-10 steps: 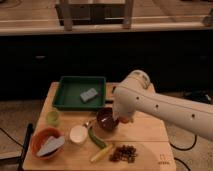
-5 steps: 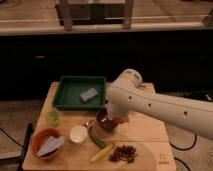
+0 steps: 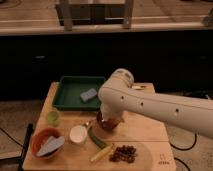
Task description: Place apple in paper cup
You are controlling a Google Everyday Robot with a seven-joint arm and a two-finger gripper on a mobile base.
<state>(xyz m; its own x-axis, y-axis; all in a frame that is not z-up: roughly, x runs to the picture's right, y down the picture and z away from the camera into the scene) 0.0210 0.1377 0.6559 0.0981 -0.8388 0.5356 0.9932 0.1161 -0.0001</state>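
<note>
My white arm point(image 3: 150, 102) reaches in from the right and bends down over the dark brown bowl point(image 3: 108, 125) in the middle of the wooden table point(image 3: 145, 132). The gripper point(image 3: 111, 119) hovers well above the bowl, largely hidden by the arm, and is shut. An orange-red patch, the apple point(image 3: 118, 120), shows right at the gripper; I cannot tell whether it is held. The white paper cup point(image 3: 78, 134) stands upright to the left of the bowl, a short way from the gripper.
A green tray point(image 3: 70, 100) with a grey sponge point(image 3: 88, 94) lies at the back left. A light-green cup point(image 3: 52, 117) and an orange bowl point(image 3: 37, 142) holding a packet stand at the left. A green cucumber point(image 3: 98, 139) and dark clustered bits point(image 3: 124, 153) lie in front.
The arm has swung to the left, its bend now covering more of the bowl. The cup, the tray and the other objects have stayed in place.
</note>
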